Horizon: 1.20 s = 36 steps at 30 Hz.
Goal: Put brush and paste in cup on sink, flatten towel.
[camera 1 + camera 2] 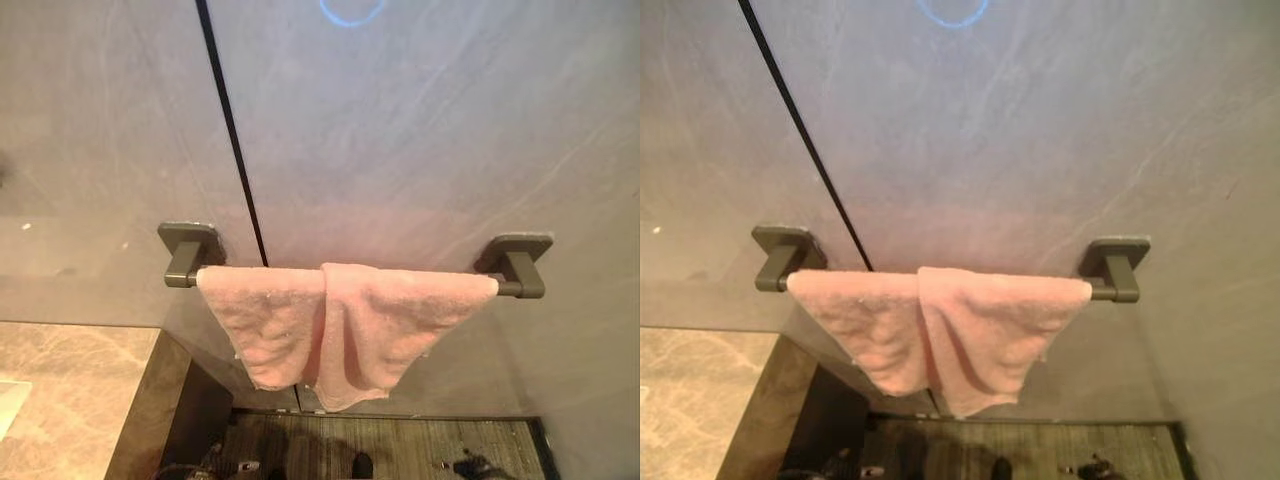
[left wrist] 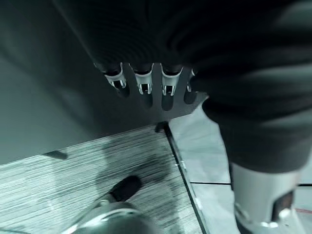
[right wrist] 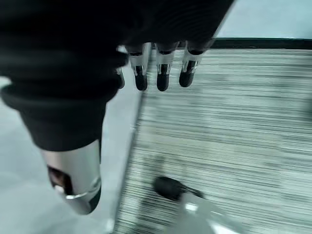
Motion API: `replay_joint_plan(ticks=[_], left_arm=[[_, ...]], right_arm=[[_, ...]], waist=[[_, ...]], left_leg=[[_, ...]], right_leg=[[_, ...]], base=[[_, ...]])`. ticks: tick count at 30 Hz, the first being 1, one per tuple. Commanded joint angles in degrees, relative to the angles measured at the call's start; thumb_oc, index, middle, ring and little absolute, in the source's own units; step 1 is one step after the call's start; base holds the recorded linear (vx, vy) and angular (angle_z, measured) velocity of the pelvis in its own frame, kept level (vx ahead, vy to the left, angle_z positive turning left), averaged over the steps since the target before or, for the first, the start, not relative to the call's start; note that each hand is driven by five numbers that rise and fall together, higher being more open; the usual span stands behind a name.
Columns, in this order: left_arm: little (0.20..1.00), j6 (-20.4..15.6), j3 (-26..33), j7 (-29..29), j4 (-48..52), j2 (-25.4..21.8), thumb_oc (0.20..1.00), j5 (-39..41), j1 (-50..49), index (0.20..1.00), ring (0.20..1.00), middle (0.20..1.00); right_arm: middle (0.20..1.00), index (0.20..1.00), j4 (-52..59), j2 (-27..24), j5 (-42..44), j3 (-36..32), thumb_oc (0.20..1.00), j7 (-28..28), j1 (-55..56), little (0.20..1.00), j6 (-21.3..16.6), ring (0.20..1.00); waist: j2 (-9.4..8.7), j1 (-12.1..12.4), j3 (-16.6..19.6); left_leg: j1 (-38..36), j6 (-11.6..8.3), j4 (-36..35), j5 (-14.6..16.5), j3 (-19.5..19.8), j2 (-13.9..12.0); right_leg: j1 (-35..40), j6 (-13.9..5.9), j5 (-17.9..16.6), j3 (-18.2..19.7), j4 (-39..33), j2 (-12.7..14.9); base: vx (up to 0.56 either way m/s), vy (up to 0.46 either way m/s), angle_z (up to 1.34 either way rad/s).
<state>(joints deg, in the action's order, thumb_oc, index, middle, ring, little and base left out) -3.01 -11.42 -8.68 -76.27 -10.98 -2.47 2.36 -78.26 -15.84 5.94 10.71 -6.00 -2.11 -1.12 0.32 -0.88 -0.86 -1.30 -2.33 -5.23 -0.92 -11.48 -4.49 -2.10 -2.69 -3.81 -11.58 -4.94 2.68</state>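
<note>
- The pink towel [image 1: 340,325] is hanging over the dark towel bar [image 1: 520,287] on the grey wall [image 1: 420,130], spanning most of the bar between its two brackets.
- It is lying in two overlapping parts: a left part and a right part that is folding over it near the middle, with uneven lower edges sagging down.
- The left bracket [image 1: 188,250] is sitting just beside a dark vertical seam [image 1: 232,130] in the wall.
- A marble counter [image 1: 70,390] is showing at the lower left, below the bar and apart from the towel.
- The left hand [image 2: 146,83] is hanging over the striped floor [image 2: 73,175], its fingers straight and relaxed, holding nothing.
- The right hand [image 3: 161,68] is likewise hanging above the striped floor, fingers extended and loose, empty, thumb [image 3: 75,175] standing apart.
</note>
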Motion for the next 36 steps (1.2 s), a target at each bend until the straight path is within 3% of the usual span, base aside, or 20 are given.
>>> replay_joint_plan(ticks=[1, 8, 23, 36], left_arm=[[1.0, 0.1, 2.2, 1.6, -4.4, -2.0, 1.0, 1.4, 2.7, 1.0, 1.0, 1.0], [1.0, 0.9, 1.5, 2.2, -6.7, -1.1, 1.0, -2.4, 0.7, 1.0, 1.0, 1.0], [1.0, 0.7, -0.3, 0.6, -6.4, -0.9, 1.0, -2.7, 1.1, 1.0, 1.0, 1.0], [1.0, 0.3, 0.4, 0.0, -6.6, -1.9, 1.0, -3.2, 0.2, 1.0, 1.0, 1.0]], right_arm=[[1.0, 1.0, -4.8, 2.2, -3.2, 0.3, 1.0, 1.3, -2.3, 1.0, 0.9, 1.0], [1.0, 1.0, -2.3, 3.3, -2.7, 0.6, 1.0, 1.5, -1.3, 1.0, 0.2, 1.0], [1.0, 1.0, 0.9, 5.4, -3.7, 4.8, 1.0, 0.9, 0.6, 1.0, -0.7, 1.0], [1.0, 1.0, 7.4, 5.7, -3.8, 8.3, 1.0, 0.8, 1.5, 1.0, -2.0, 1.0]], waist=[[-3.02, -0.6, 1.4], [-2.73, -0.6, 2.2], [-4.99, -0.5, 3.3], [-5.47, -0.5, 3.0]], left_leg=[[-0.1, -4.3, 0.2, -1.1, 1.2, -4.3], [-0.2, -4.56, 0.2, -1.3, 1.2, -4.6], [0.5, -5.38, 0.2, -1.9, 1.6, -5.2], [0.8, -5.75, 0.2, -2.2, 1.3, -5.6]], right_leg=[[0.4, -8.04, -3.7, 2.1, -0.1, 10.7], [0.8, -7.81, -3.1, 2.0, -0.1, 10.3], [1.0, -7.77, -2.8, 1.0, -0.1, 9.8], [0.7, -7.72, -2.8, 1.3, -0.1, 9.4]], base=[[0.04, -0.008, -0.02], [0.02, -0.005, -0.01], [0.0, -0.016, 0.0], [0.0, 0.0, 0.0]])
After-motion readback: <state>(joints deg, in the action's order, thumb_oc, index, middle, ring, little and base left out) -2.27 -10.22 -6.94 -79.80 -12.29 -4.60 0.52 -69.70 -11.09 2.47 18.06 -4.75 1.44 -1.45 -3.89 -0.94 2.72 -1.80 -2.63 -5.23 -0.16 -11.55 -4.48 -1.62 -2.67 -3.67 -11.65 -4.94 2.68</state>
